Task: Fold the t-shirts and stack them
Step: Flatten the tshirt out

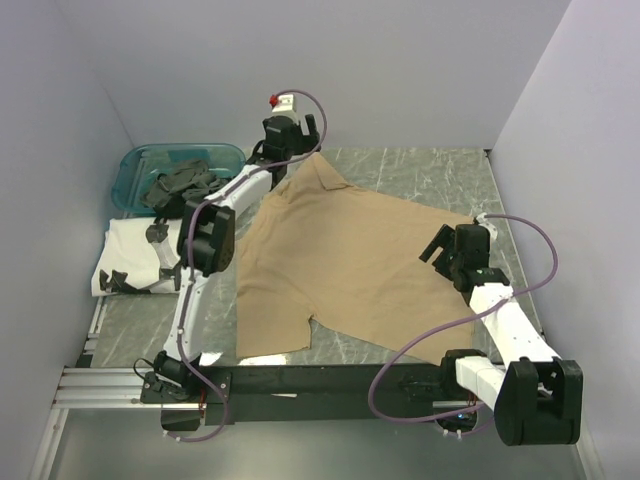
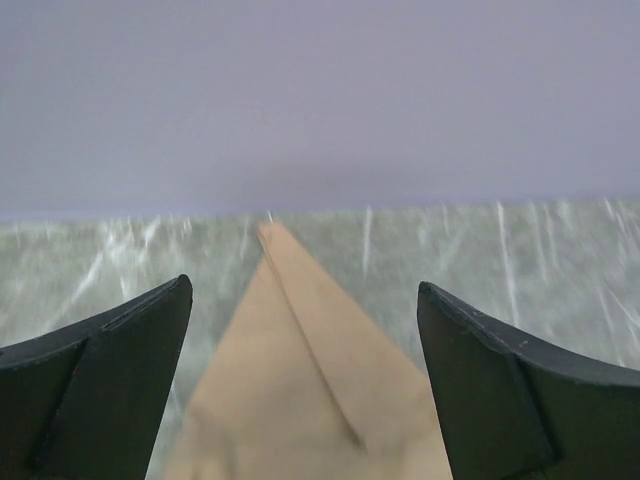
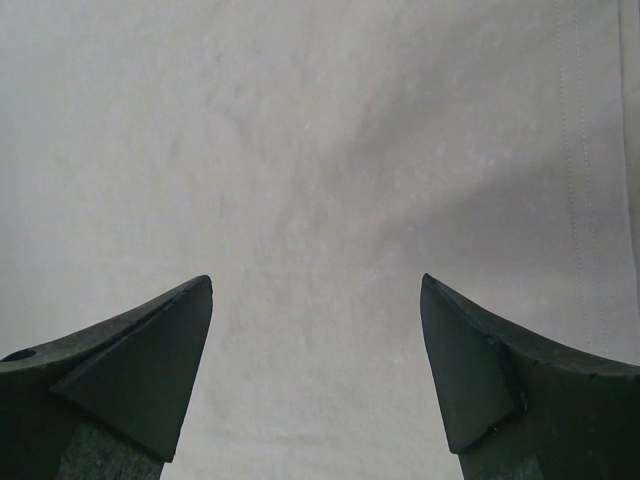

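Note:
A tan t-shirt [image 1: 345,262] lies spread flat across the middle of the marble table. My left gripper [image 1: 296,140] is open above its far corner; in the left wrist view the pointed tan corner [image 2: 300,380] lies between the open fingers, not touched. My right gripper [image 1: 445,250] is open just above the shirt's right edge; the right wrist view shows only plain cloth [image 3: 320,180] below the open fingers. A folded white shirt [image 1: 135,255] lies at the left.
A teal bin [image 1: 135,165] at the back left holds dark clothes [image 1: 180,185]. Purple-grey walls close the table at the back and both sides. The black rail [image 1: 320,385] with both arm bases runs along the near edge.

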